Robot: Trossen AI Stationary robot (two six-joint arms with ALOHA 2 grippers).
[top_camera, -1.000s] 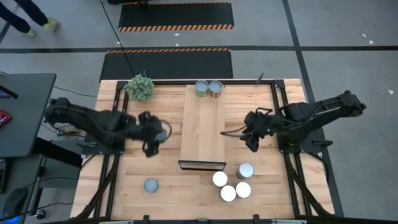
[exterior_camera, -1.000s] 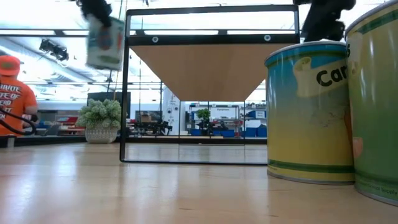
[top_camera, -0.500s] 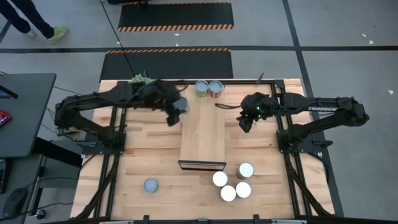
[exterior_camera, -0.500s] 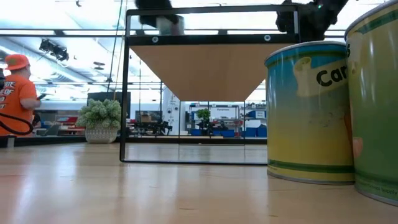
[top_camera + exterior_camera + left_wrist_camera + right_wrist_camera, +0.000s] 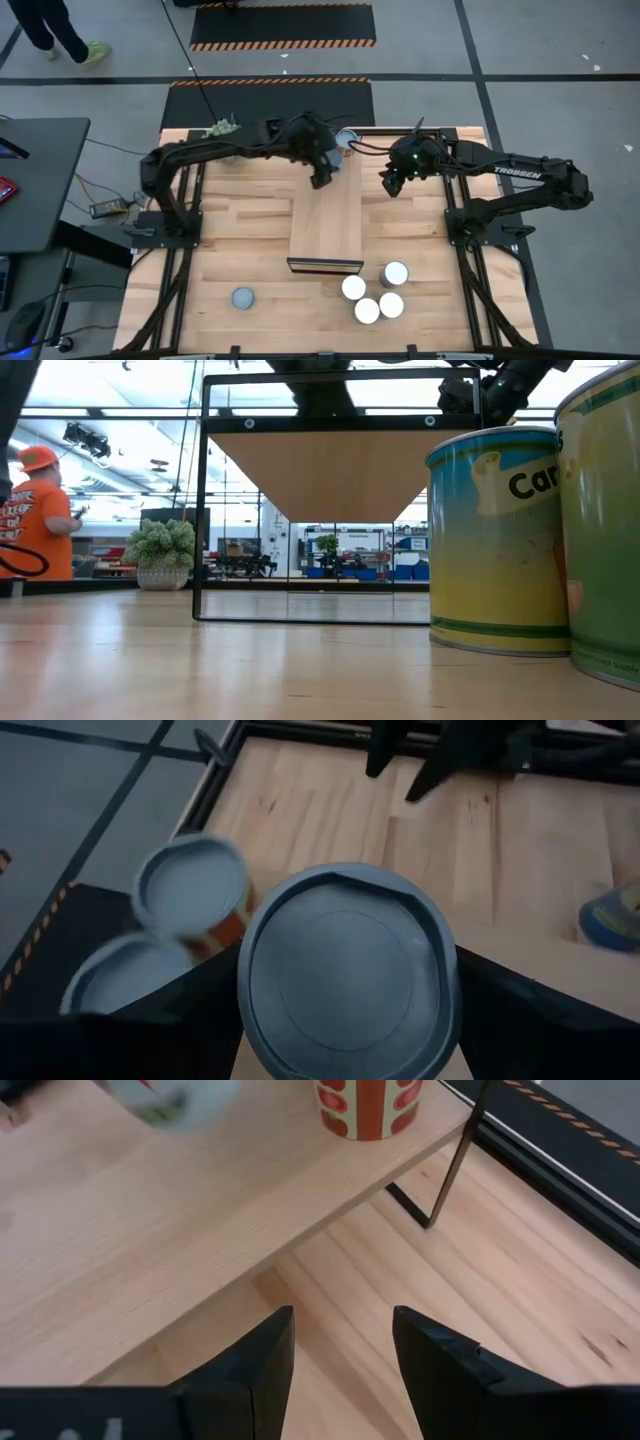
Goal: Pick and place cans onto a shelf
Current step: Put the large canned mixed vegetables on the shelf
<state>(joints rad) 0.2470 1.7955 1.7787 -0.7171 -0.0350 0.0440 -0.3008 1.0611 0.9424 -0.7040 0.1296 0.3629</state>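
My left gripper (image 5: 322, 165) is shut on a can with a pale blue-grey top (image 5: 345, 985), over the far end of the light-wood shelf (image 5: 326, 215). Two more cans (image 5: 190, 895) (image 5: 120, 980) stand on the shelf's far end just beyond it; one shows in the high view (image 5: 346, 138). My right gripper (image 5: 392, 182) is open and empty, to the right of the shelf's far part (image 5: 150, 1230). Five cans stand on the table near its near edge: one blue-grey (image 5: 243, 298) at the left, and one blue-grey (image 5: 395, 273) with three white-topped ones (image 5: 367, 310) at the right. My left gripper pinches the can's side wall (image 5: 250, 1010) between its two fingers, one on each side. The can's round top (image 5: 345, 975) faces the wrist camera. The can is over the shelf's far end; whether its base touches the shelf I cannot tell.
A green plant ball (image 5: 222, 127) sits at the far left corner, partly under the left arm. The shelf stands raised on a dark frame (image 5: 200, 510). Two cans (image 5: 495, 540) (image 5: 600, 530) loom close in the low view. A person in orange (image 5: 30, 510) stands beyond the table.
My left gripper has carried the can from the table's left middle toward the far edge and right, to over the shelf's far end beside the two cans. My right gripper has gone toward the far edge and a little left, staying open.
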